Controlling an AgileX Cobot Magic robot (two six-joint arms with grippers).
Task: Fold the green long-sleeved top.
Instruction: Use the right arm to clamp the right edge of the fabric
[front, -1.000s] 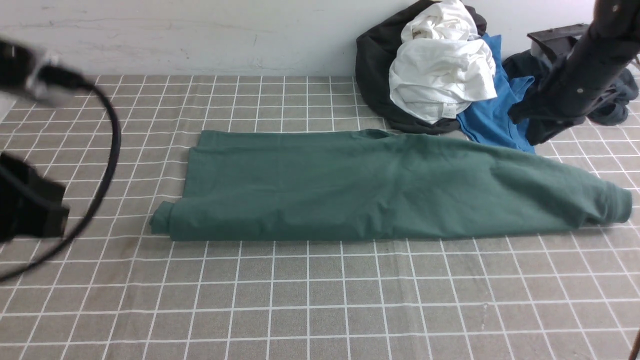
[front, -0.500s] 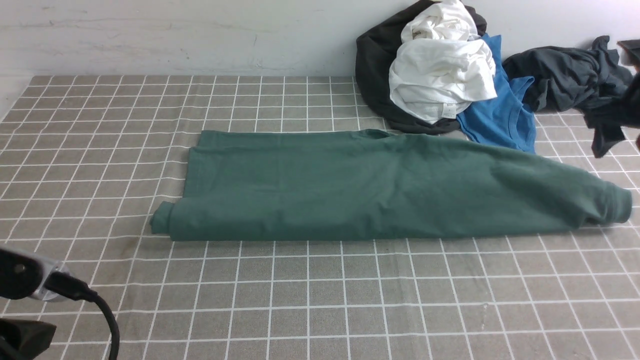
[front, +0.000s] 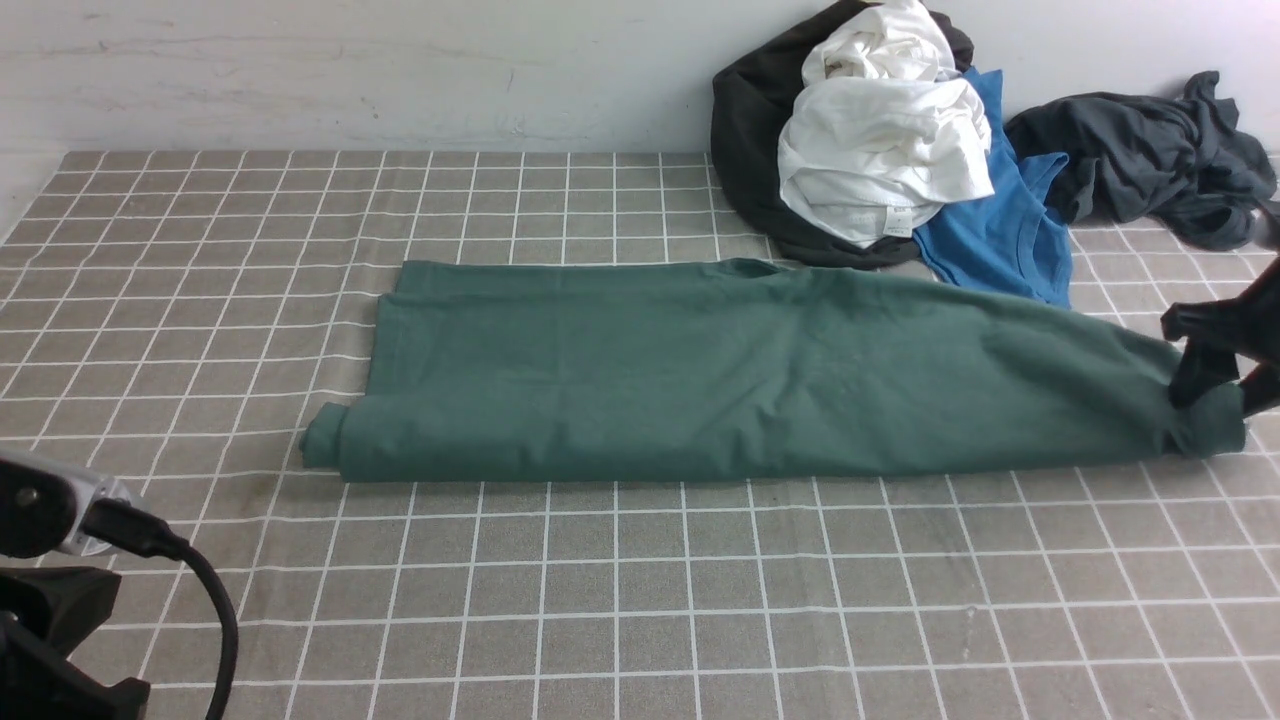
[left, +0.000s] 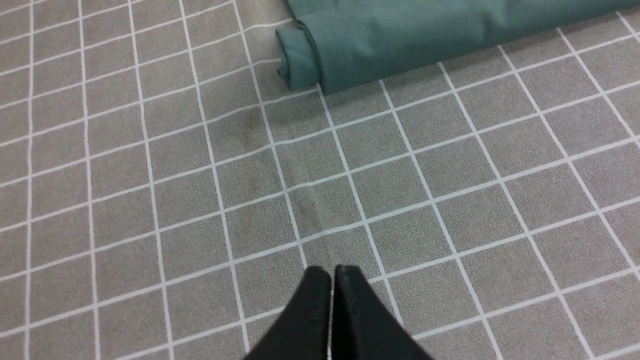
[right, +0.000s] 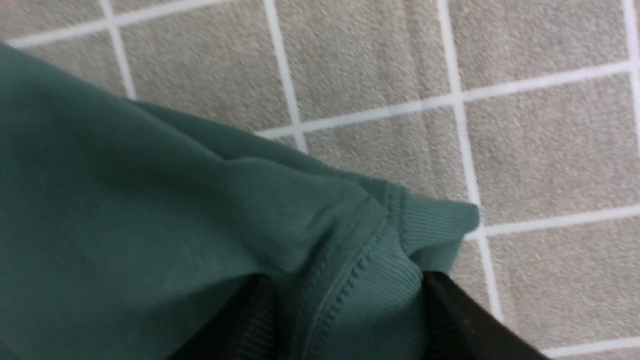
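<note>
So the green long-sleeved top (front: 700, 370) is lying flat on the checked tablecloth (front: 640, 620), folded into one long strip running 9 to 3 o'clock across the middle of the front view. The right gripper (front: 1220, 398) is sitting right at the 3 o'clock end. Its fingers (right: 450, 310) are spread apart with the ribbed cuff (right: 400, 250) between them, one black finger on each side of it, and the fabric bunches up a bit in the gap. The fingers look like they're touching the cloth, but they aren't pinched down on it.

The left gripper (left: 331, 280) is well off the top, around 7 o'clock from it, over bare tablecloth, with its two fingers pressed together and nothing between them. The rolled end (left: 300, 55) of the top is the nearest bit to it. A pile of other clothes (front: 880, 130) sits at about 1 o'clock from the top, against the wall.
</note>
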